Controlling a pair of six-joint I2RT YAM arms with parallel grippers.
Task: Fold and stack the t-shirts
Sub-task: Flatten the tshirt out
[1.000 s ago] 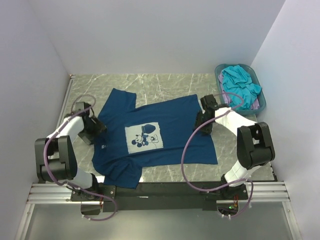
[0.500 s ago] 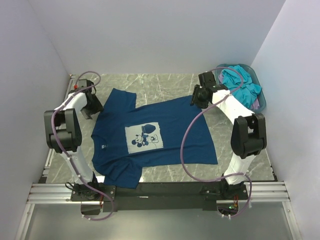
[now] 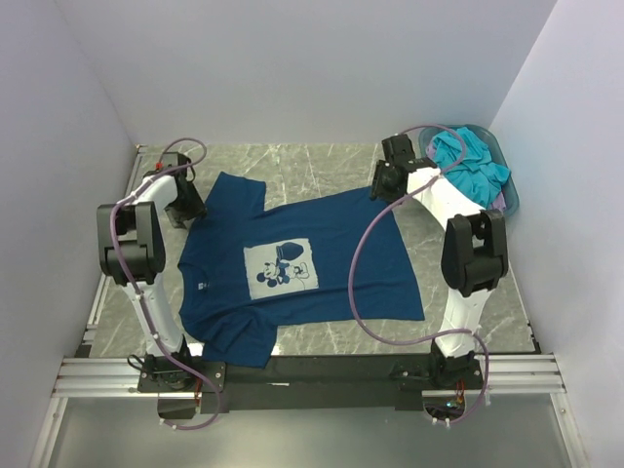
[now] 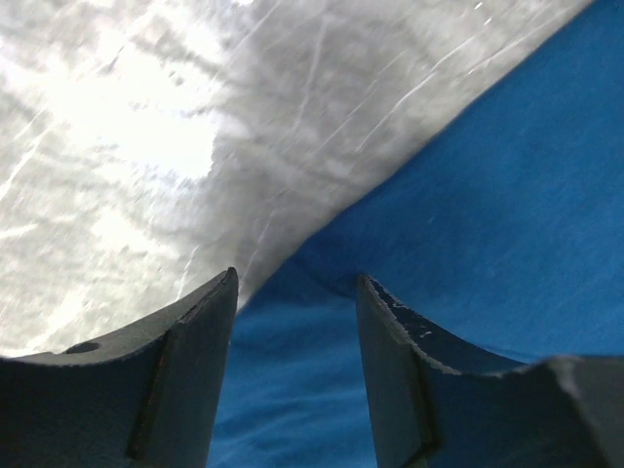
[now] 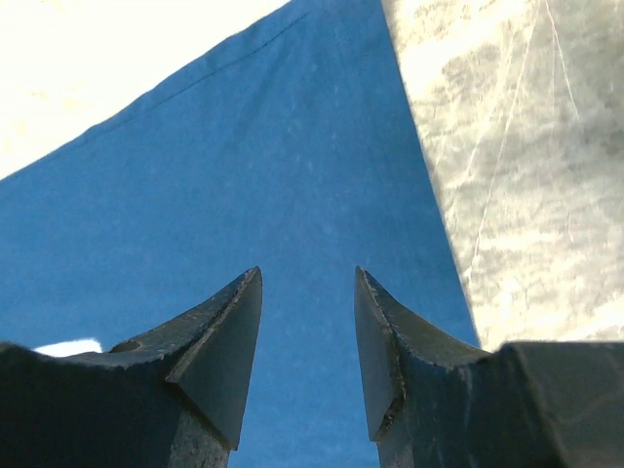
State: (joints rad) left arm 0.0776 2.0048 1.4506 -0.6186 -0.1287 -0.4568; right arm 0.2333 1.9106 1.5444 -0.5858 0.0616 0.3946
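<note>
The left gripper hangs with jaws parted over the far sleeve edge of the navy t-shirt — spread flat, long axis left to right — while the right gripper, likewise parted and empty, is above its far hem corner.

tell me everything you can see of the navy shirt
The navy shirt is soft cloth, spread flat and face up on the table, neck to the left, hem to the right, with a white square cartoon print mid-chest. Its near sleeve is rumpled. The left gripper and right gripper hang open over its far corners.
</note>
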